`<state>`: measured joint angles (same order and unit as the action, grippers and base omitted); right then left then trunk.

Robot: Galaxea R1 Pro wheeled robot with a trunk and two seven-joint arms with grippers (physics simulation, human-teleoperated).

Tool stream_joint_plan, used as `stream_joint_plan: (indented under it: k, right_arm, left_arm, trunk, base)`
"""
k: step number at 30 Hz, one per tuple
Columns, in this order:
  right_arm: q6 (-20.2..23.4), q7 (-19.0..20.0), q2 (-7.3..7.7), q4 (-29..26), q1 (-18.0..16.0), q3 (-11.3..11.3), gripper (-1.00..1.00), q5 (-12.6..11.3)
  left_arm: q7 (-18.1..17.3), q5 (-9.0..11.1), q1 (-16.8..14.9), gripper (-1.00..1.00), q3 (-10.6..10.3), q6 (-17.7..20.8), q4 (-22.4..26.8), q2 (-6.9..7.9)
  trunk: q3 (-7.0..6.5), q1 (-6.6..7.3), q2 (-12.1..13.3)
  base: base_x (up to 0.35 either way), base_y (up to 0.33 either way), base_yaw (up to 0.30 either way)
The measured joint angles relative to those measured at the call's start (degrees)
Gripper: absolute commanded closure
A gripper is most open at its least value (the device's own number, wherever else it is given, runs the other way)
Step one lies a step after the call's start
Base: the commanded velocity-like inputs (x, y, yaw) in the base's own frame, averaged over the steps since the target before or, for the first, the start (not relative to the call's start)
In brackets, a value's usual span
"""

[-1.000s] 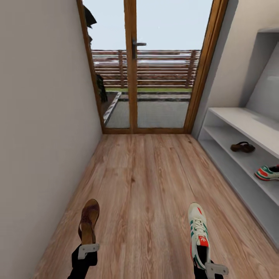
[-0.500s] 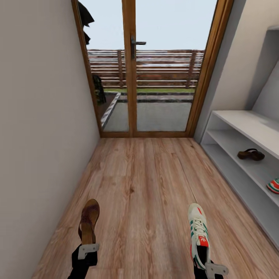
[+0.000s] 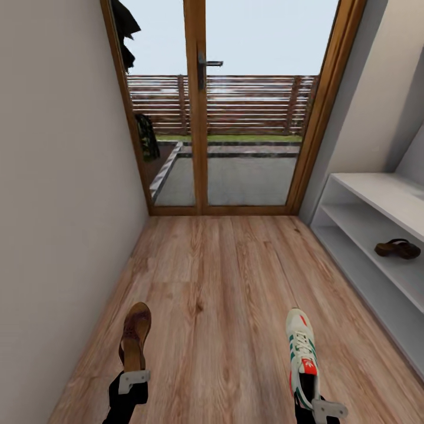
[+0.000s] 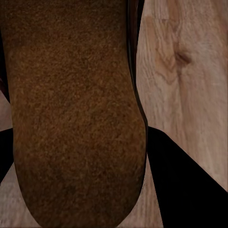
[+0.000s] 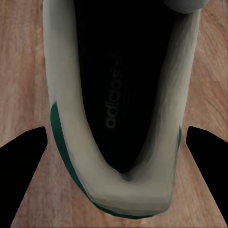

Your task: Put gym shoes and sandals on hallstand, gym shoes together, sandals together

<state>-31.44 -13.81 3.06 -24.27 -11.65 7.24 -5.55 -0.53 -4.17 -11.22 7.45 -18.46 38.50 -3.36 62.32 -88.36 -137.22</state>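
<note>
At the lower left of the head view, the left hand [image 3: 131, 381] pinches the heel of a dark brown leather sandal [image 3: 135, 337]. At the lower right, the right hand [image 3: 321, 406] grips a white lace-up sneaker with green stripes [image 3: 301, 351]. Both hang over the light wood plank floor [image 3: 224, 282]. Another brown sandal [image 3: 398, 248] sits on the pale grey shoe rack [image 3: 377, 194] at the right edge.

Even, bright daylight from the glass door [image 3: 235, 112]; wrist views soft.
</note>
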Motion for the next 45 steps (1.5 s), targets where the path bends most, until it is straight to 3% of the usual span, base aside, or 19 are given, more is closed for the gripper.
stream_joint_plan:
  k: [25,45]
  right_arm:
    - [0.01,-0.1,-0.13,0.0,0.0,0.01,1.0,-0.06]
    - [0.01,-0.1,-0.13,-0.01,0.01,0.0,1.0,-0.06]
  left_arm:
    - [0.0,0.0,0.0,1.0,0.0,0.0,0.0,0.01]
    - [0.0,0.06,-0.01,1.0,0.0,0.0,-0.02,0.0]
  trunk:
    - [0.0,0.0,0.0]
    - [0.0,0.0,0.0]
  base:
    - [0.339,0.0,-0.003]
    - [0.339,0.005,-0.249]
